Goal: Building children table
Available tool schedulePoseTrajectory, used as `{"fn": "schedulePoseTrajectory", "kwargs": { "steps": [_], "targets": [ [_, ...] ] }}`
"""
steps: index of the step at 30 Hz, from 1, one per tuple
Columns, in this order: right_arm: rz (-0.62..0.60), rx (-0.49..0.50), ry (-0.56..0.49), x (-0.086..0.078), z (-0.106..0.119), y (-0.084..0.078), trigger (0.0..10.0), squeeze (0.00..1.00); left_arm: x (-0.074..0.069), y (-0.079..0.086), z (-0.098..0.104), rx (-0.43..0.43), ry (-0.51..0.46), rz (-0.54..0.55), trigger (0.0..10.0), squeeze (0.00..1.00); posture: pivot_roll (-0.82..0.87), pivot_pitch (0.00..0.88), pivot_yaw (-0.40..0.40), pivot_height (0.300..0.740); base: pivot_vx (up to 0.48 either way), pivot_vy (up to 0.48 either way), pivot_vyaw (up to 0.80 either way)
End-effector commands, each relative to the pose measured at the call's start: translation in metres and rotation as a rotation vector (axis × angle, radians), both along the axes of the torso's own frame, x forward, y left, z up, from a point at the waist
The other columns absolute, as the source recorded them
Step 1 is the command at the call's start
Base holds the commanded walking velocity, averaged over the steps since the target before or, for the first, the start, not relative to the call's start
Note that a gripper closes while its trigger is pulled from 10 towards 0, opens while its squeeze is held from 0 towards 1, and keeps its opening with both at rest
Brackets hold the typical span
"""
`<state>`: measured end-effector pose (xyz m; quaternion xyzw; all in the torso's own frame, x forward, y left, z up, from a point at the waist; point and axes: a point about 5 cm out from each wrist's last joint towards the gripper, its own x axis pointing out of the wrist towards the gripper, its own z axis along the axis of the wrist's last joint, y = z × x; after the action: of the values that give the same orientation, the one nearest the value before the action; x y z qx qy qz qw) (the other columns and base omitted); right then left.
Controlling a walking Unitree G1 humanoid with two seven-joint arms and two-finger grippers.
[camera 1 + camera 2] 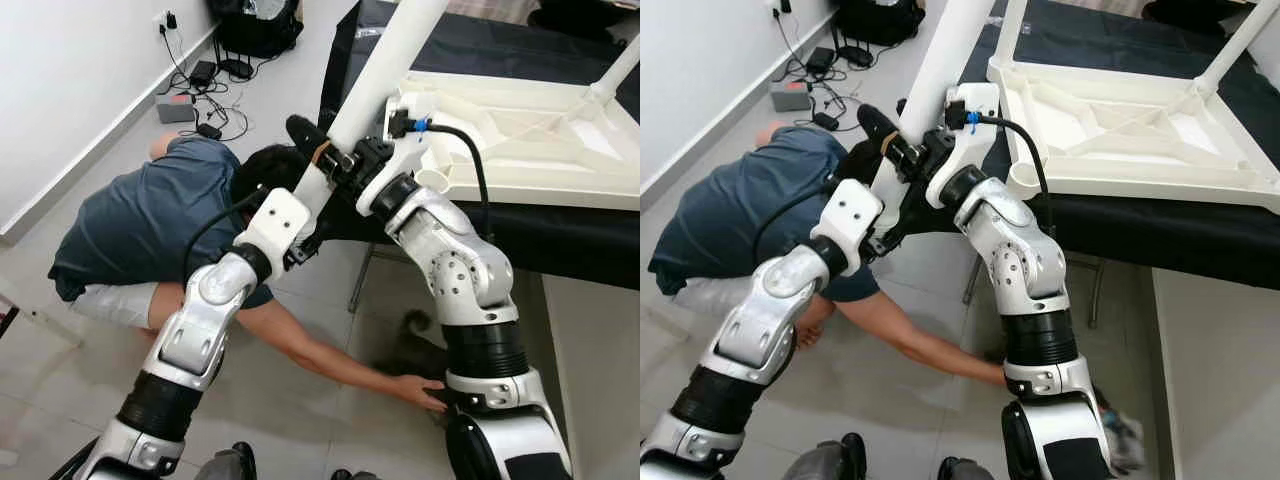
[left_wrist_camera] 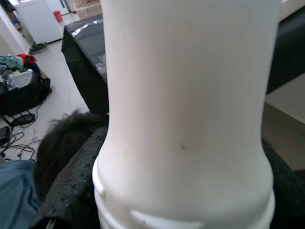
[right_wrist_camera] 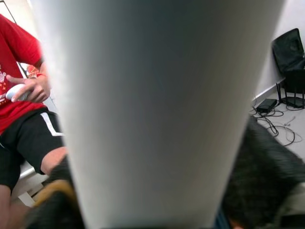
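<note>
Both grippers are clamped on the same white table leg (image 1: 385, 70), near its lower end, just off the corner of the tabletop (image 1: 520, 140). Left gripper (image 1: 318, 150) grips the leg from the robot's left side, fingers (image 2: 71, 186) wrapped around the ridged collar at the leg's base, per the left wrist view. Right gripper (image 1: 372, 158) is clenched on the leg from the other side, just beside the left one; the right wrist view has black fingers (image 3: 257, 186) on both sides of the leg. Leg runs up and away at a tilt, top end out of frame. Tabletop is white plastic, upside down, ribbed underside up, lying on a black-covered surface (image 1: 500, 50). Another leg (image 1: 615, 70) stands already fitted at its far right corner. Corner socket (image 1: 1025, 180) nearest the grippers is an open round hole, leg not in it. A person in a blue shirt (image 1: 140, 220) is crouched on the tile floor (image 1: 60, 400) under the arms, hand (image 1: 420, 392) reaching to a dark furry animal by the robot's right side. Cables and power bricks (image 1: 195, 95) lie by the wall. Right wrist view also has a second person in red shirt (image 3: 16, 62) and black shorts, seated, holding a small white object.
</note>
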<state>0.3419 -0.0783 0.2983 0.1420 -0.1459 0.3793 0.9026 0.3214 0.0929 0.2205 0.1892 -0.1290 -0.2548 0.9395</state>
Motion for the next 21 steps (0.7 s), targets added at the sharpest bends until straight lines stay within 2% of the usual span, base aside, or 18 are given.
{"fn": "schedulePoseTrajectory", "kwargs": {
  "steps": [1,5,7,10,12,17,21],
  "targets": [
    [-0.010,0.006,0.009,0.003,-0.005,-0.009,10.0,0.00,-0.010,-0.001,0.000,0.000,0.001,-0.046,10.0,0.00,0.10,0.193,-0.112,0.740,0.000,0.000,0.00],
    [0.109,0.023,0.011,0.001,-0.004,-0.013,10.0,0.00,-0.022,0.003,-0.007,-0.025,0.069,-0.084,10.0,0.00,0.10,0.192,-0.112,0.740,0.000,0.000,0.00],
    [0.125,0.023,0.013,0.001,-0.004,-0.014,10.0,0.00,-0.024,0.004,-0.008,-0.027,0.076,-0.091,10.0,0.00,0.10,0.192,-0.112,0.740,0.000,0.000,0.00],
    [0.260,0.043,0.050,-0.001,-0.007,-0.018,10.0,0.00,-0.034,0.008,-0.015,0.000,0.105,-0.107,10.0,0.00,0.11,0.188,-0.113,0.740,0.000,0.000,0.00],
    [0.287,0.047,0.056,-0.002,-0.007,-0.019,10.0,0.00,-0.037,0.009,-0.018,0.009,0.113,-0.111,10.0,0.00,0.11,0.188,-0.113,0.740,0.000,0.000,0.00],
    [0.396,0.129,0.110,-0.005,-0.009,-0.021,10.0,0.00,-0.048,0.015,-0.023,0.026,0.140,-0.110,10.0,0.00,0.11,0.186,-0.116,0.740,0.000,0.000,0.00],
    [0.461,0.123,0.123,-0.008,-0.013,-0.019,10.0,0.00,-0.055,0.013,-0.023,-0.031,0.193,-0.126,10.0,0.00,0.11,0.185,-0.116,0.740,0.000,0.000,0.00]
  ]
}}
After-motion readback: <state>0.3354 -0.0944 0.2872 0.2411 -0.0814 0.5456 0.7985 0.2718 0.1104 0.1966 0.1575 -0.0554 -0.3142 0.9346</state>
